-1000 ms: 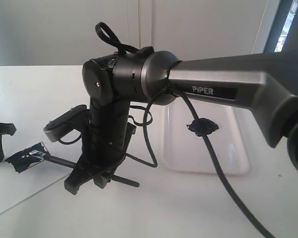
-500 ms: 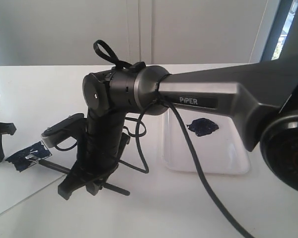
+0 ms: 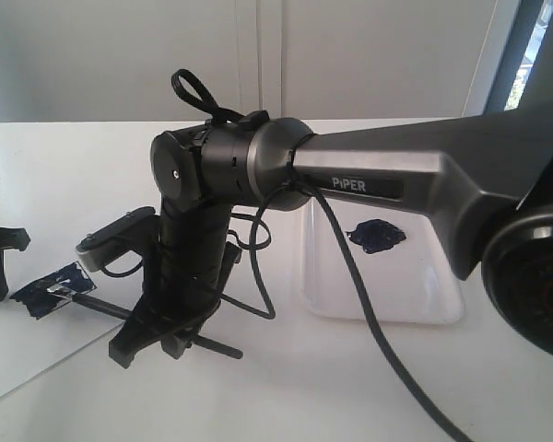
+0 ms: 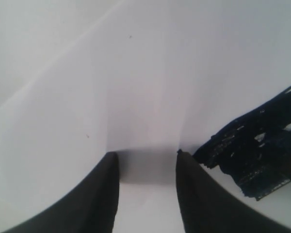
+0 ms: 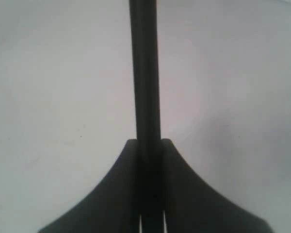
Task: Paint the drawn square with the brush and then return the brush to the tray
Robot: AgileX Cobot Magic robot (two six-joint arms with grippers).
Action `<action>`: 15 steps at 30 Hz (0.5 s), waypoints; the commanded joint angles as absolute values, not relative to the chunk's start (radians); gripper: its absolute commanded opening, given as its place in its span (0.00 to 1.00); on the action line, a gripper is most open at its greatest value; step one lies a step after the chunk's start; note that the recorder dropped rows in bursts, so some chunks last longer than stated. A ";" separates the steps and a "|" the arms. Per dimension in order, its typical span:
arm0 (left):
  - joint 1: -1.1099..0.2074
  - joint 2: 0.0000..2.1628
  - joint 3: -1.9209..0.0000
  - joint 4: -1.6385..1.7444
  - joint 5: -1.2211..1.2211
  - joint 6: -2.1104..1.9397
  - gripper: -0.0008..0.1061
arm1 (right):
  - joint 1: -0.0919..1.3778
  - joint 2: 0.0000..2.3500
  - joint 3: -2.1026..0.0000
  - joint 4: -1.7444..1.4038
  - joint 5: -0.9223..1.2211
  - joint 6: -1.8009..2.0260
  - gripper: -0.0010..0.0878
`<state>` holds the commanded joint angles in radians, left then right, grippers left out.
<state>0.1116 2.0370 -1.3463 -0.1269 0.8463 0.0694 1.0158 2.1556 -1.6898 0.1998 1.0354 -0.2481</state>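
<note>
The drawn square [image 3: 46, 293] lies on the white paper sheet [image 3: 37, 354] at the left, filled with streaky blue-black paint. It shows again in the left wrist view as the square [image 4: 254, 155]. The brush [image 3: 120, 309] lies low and slanted, with its silver ferrule and bristles over the square. My right gripper [image 3: 170, 339] is shut on the black handle [image 5: 145, 73] around its middle. My left gripper [image 4: 146, 158] is open and empty, resting on the paper beside the square, and only partly visible at the exterior view's left edge. The tray [image 3: 415, 299] sits at the right.
A dark paint blob [image 3: 376, 236] sits in the tray's far half. The right arm's big forearm and a hanging black cable [image 3: 369, 322] cross in front of the tray. The paper's edge runs diagonally under the right gripper.
The right arm has shifted a little to the left, carrying the brush tip further onto the square. The silver ferrule now shows over the paint. The left gripper has stayed put.
</note>
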 joint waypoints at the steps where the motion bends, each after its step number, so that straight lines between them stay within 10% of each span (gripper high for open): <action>1: 0.112 2.037 -1.346 -0.127 0.846 0.069 0.42 | 1.016 2.156 -1.690 0.194 1.037 -0.242 0.01; 15: 0.112 2.037 -1.346 -0.126 0.844 0.069 0.42 | 1.016 2.156 -1.690 0.119 1.065 -0.143 0.01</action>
<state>0.1116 2.0370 -1.3463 -0.1265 0.8443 0.0694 1.0158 2.1556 -1.6898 0.1188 1.0654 -0.1432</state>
